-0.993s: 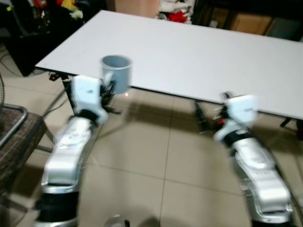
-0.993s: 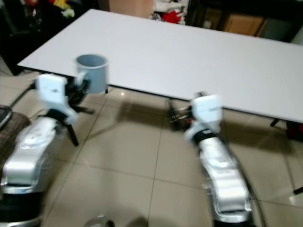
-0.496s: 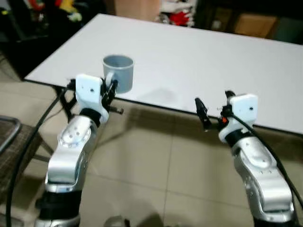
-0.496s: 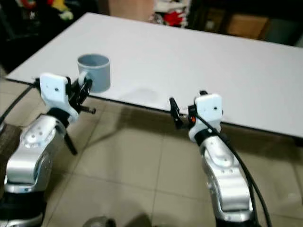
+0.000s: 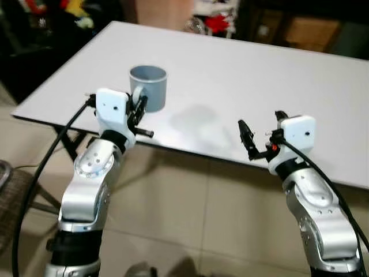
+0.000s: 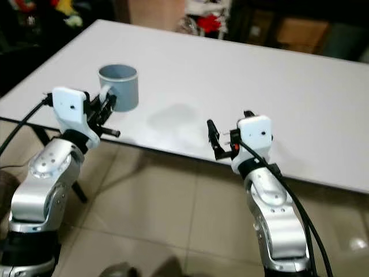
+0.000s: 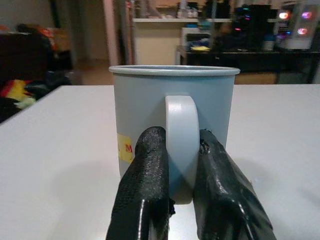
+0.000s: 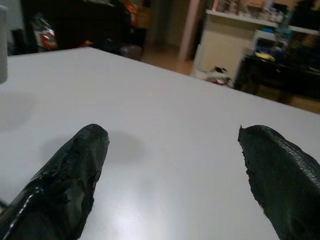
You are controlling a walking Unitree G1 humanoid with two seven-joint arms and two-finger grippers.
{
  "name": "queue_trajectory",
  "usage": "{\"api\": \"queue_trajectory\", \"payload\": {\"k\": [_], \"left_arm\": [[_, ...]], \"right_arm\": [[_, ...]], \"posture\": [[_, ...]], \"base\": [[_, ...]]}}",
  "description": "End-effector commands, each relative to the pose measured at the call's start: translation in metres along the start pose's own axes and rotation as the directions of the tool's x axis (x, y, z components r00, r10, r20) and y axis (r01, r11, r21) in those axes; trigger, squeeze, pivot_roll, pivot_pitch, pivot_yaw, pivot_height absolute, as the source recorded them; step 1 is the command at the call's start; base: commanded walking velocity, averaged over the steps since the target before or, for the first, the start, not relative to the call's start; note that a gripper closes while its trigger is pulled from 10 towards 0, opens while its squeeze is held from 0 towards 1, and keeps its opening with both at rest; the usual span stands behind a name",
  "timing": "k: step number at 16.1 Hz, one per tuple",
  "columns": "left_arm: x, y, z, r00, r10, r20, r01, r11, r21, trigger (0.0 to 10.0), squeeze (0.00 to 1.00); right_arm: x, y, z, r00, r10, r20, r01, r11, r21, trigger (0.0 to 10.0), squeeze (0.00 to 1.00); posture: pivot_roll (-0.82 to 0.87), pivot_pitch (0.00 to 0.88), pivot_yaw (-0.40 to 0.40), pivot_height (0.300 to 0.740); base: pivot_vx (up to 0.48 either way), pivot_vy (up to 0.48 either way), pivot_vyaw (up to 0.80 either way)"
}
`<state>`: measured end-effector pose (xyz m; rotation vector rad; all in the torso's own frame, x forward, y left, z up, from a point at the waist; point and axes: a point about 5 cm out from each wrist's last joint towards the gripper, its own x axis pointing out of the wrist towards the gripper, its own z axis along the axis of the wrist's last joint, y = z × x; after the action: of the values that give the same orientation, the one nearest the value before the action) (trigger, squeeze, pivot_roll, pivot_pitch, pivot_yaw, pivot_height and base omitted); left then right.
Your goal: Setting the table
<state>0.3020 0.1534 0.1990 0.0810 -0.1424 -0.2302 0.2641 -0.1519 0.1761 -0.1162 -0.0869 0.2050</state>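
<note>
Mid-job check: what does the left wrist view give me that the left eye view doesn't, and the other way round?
Left wrist view alone: the two black fingers pinch the handle of the blue mug, and a yellow label with red print sits on the mug's side.

Left eye view alone: the right gripper open above the table's near edge, both silver arms, and the tiled floor.

Both: the left gripper holding the upright mug at the white table.

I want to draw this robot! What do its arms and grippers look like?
Both arms are shiny silver and rounded, with white boxy wrists and black cables. The left gripper and the right gripper each have two long, bumpy black fingers. The right wrist shows a little red spot.
</note>
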Motion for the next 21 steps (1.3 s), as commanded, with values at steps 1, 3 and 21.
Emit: {"api": "queue_trajectory", "payload": {"k": [1,3,21], "left_arm": [[-0.0018,0.0050,0.0020,1.000,0.013,0.007,-0.014,1.000,0.011,10.0,0.00],[-0.0018,0.0044,0.0020,1.000,0.012,0.008,-0.012,1.000,0.010,10.0,0.00],[-0.0011,0.0006,-0.0011,1.000,-0.016,-0.010,0.016,1.000,0.022,10.0,0.00]], "right_arm": [[0.0000,0.0053,0.0037,1.000,0.019,0.008,-0.019,1.000,-0.004,10.0,0.00],[-0.0004,0.0055,0.0042,1.000,0.019,0.008,-0.019,1.000,-0.005,10.0,0.00],[-0.0036,0.0079,0.0049,1.000,0.006,-0.007,-0.006,0.999,0.031,10.0,0.00]], "posture": [[-0.02,0.110,-0.045,0.740],[-0.02,0.111,-0.046,0.740],[-0.02,0.106,-0.038,0.740]], "base": [[0.412,0.000,0.00],[0.412,0.000,0.00],[0.066,0.000,0.00]]}}
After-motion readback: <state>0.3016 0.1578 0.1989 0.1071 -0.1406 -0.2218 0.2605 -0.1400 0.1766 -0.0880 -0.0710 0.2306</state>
